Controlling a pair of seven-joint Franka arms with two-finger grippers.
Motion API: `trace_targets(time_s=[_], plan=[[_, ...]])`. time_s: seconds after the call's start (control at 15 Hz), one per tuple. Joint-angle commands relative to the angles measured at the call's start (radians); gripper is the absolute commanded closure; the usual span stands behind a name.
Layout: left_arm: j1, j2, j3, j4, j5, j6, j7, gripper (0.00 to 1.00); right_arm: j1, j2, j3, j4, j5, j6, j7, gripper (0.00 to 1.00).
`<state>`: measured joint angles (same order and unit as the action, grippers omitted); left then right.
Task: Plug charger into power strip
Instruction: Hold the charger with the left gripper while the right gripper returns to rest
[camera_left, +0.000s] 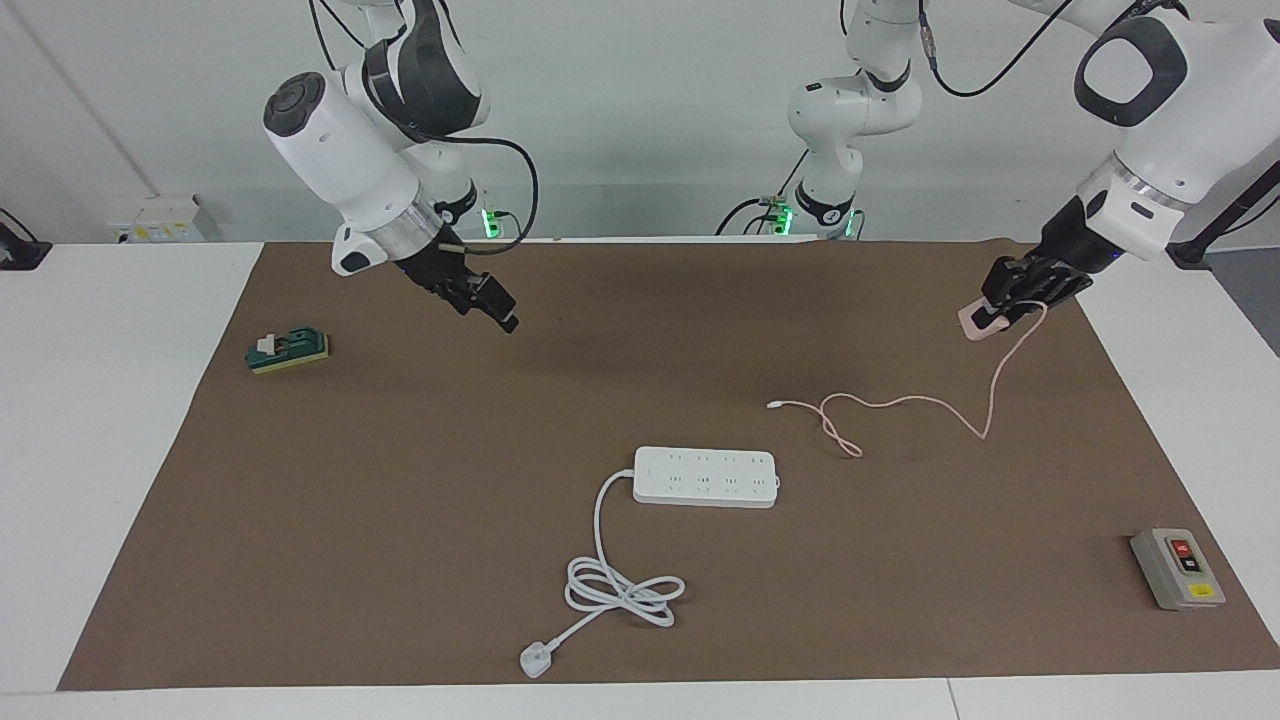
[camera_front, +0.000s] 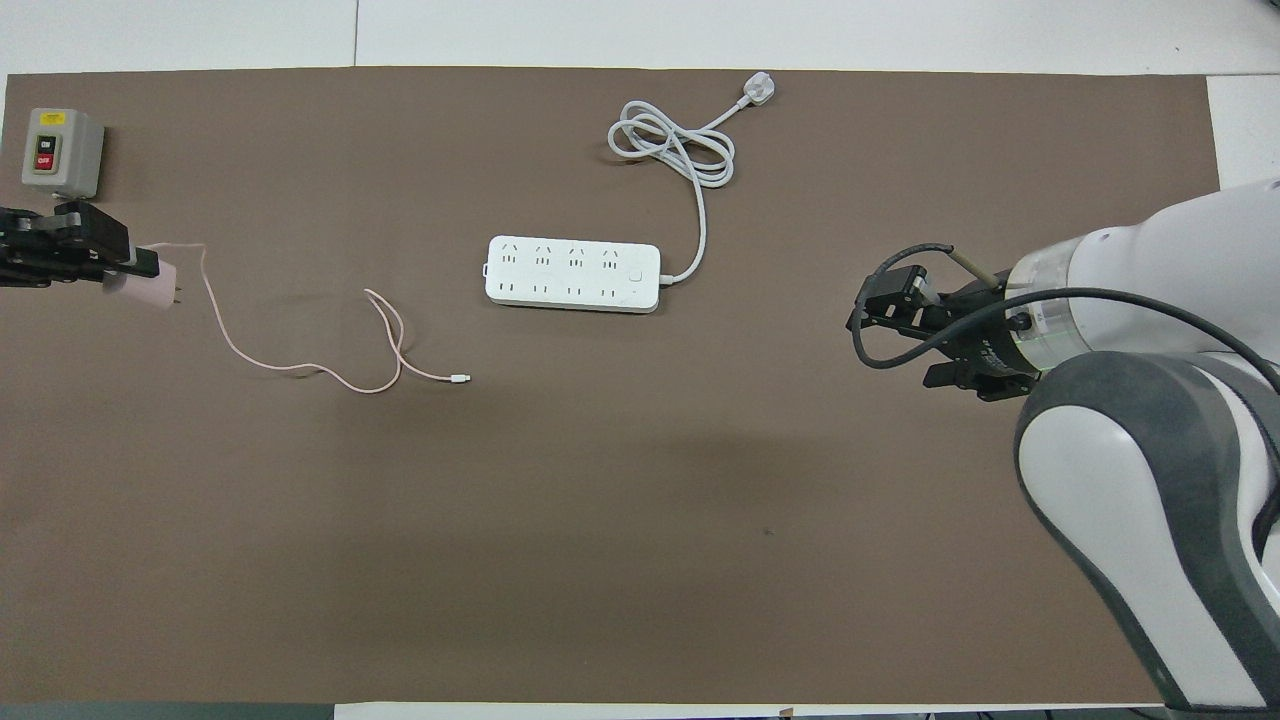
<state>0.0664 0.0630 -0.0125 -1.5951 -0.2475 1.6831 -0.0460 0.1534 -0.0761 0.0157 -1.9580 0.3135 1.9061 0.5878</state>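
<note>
A brown mat covers most of the white table, and everything in play lies on it or hangs over it.

The right arm comes in from its own end and is on the move, its gripper hanging in the air over bare mat near the robots' edge. Whether its fingers are apart or together cannot be told from either view.

The left arm reaches out over its own end of the table. The left gripper is clamped on the charger, the pale-pink cube showing just under the black fingers and lifted clear of the mat. In the overhead view the cube sticks out from the fingertips with its two prongs pointing toward the middle of the table.

The power strip lies flat near the middle of the mat, sockets up, well apart from the charger and farther from the robots than the cable's loops. Its thick white cord leaves the end toward the right arm, runs away from the robots into a loose coil and ends in a white three-pin plug near the mat's edge.

A grey switch box with red and black buttons sits at the left arm's end of the mat. A small green block rests at the right arm's end.

The charger's thin pink cable hangs from the held cube down to the mat, curls through a loop and ends in a small white connector lying between the left gripper and the power strip.
</note>
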Motion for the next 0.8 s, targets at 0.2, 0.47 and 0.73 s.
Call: trace_targets(time_s=[0.2,0.47,0.73], plan=[[-0.004,0.054,0.002,0.047,0.077,-0.020,-0.101,1.00,-0.067,-0.008,-0.003,0.065,-0.171,-0.159,-0.304,0.00],[-0.025,0.067,-0.009,0.066,0.123,-0.017,-0.141,1.00,-0.138,0.076,0.003,0.241,-0.241,-0.295,-0.448,0.00],[-0.028,0.083,-0.010,0.070,0.123,-0.013,-0.138,1.00,-0.166,0.081,-0.048,0.255,-0.243,-0.314,-0.428,0.00]])
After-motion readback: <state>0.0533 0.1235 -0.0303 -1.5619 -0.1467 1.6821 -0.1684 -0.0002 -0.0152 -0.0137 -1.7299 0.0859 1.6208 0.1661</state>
